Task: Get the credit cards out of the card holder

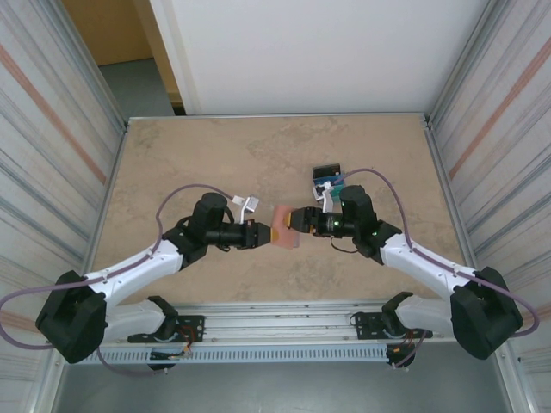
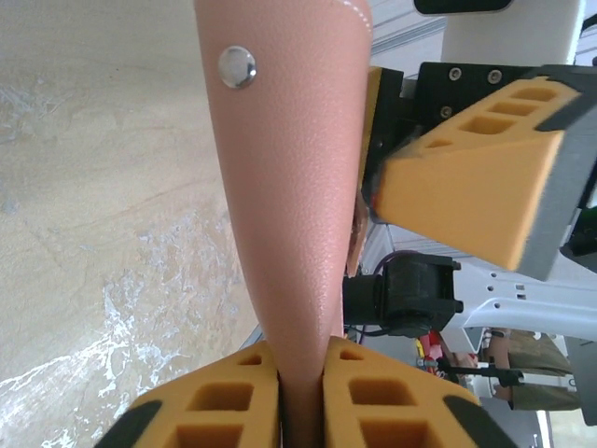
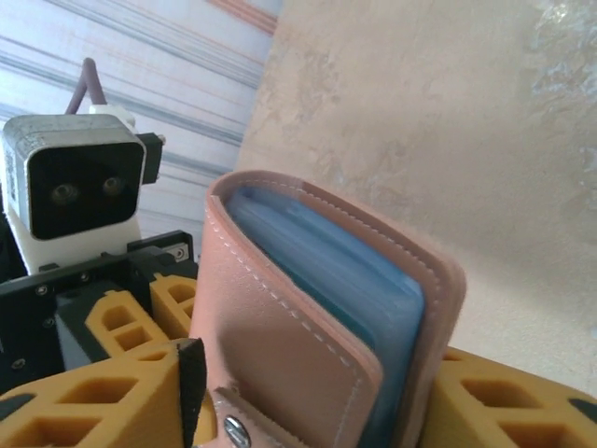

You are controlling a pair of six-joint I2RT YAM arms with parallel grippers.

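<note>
1. The left arm [image 1: 146, 262] reaches from its base at the near left edge up and rightward, forearm low and almost level, wrist pointing right toward the middle of the table [image 1: 215, 155].
2. The right arm [image 1: 422, 262] mirrors it from the near right edge, its wrist pointing left, so the two claws meet nose to nose.
3. The left gripper [image 1: 263, 234] is clamped shut on the card holder [image 1: 285, 229]: in the left wrist view both orange fingers [image 2: 219, 406] pinch one thin leather flap between them.
4. The right gripper [image 3: 317, 364] is closing around the folded body of the card holder from the other side, one finger beside each outer face.
5. The card holder sits between the two claws, over the middle of the table and slightly nearer than centre. It is pinkish-brown grained leather with pale stitching along its edges and a round metal snap stud [image 2: 237, 67] on the flap that the left claw pinches.
6. Inside its fold the credit cards [image 3: 345, 280] stand as a tight blue stack, their edges level with the leather rim and none drawn out.
7. Farther back, just beyond the right wrist, a small dark upright stand [image 1: 325, 174] rests on the table; what it holds is too small to tell.
</note>
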